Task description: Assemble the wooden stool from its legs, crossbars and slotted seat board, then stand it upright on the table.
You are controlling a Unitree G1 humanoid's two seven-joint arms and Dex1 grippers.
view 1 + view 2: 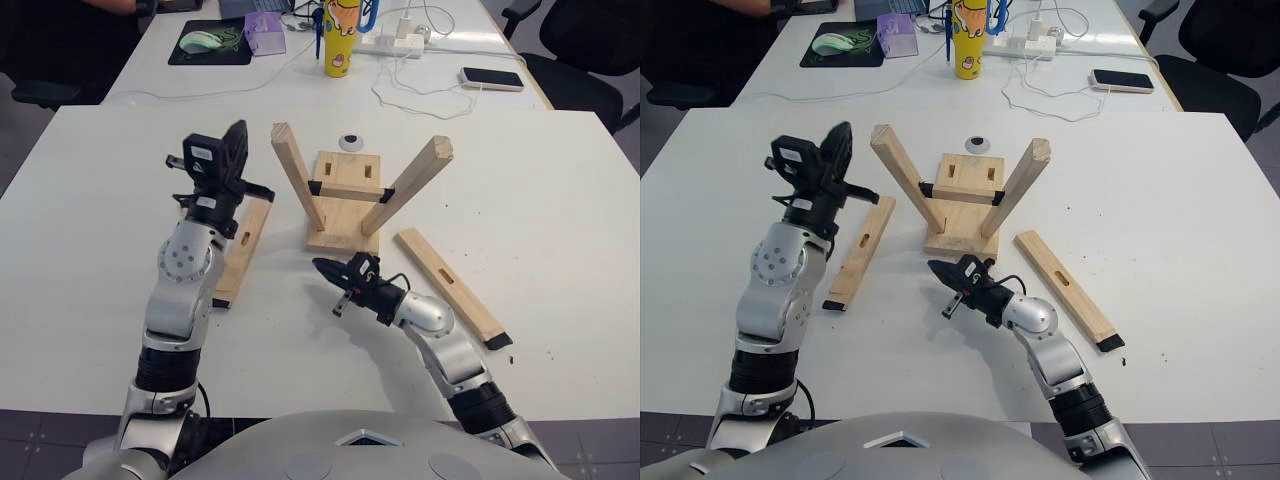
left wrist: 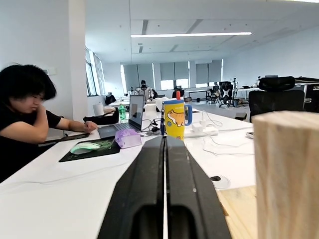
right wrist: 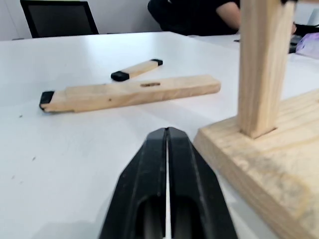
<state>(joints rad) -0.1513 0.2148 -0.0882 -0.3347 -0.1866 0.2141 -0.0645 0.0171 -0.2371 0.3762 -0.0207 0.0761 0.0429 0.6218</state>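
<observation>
1. Seat board (image 1: 335,235) lies flat near the middle of the white table (image 1: 560,200). Two legs (image 1: 297,175) stand in it, leaning apart, joined by one crossbar (image 1: 350,192).
2. One loose slotted piece (image 1: 240,255) lies left of the board and another loose piece (image 1: 450,285) lies right of it.
3. Left gripper (image 1: 238,135) is raised near the left standing leg, fingers pressed together, holding nothing.
4. Right gripper (image 1: 322,266) is low over the table, just before the board, also closed and empty.

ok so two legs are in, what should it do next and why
Probably open the left gripper and lower it toward the left loose leg lying by it. The seat board holds only two standing legs and a crossbar, both grippers are shut and empty, and the right loose leg waits near the right gripper.
</observation>
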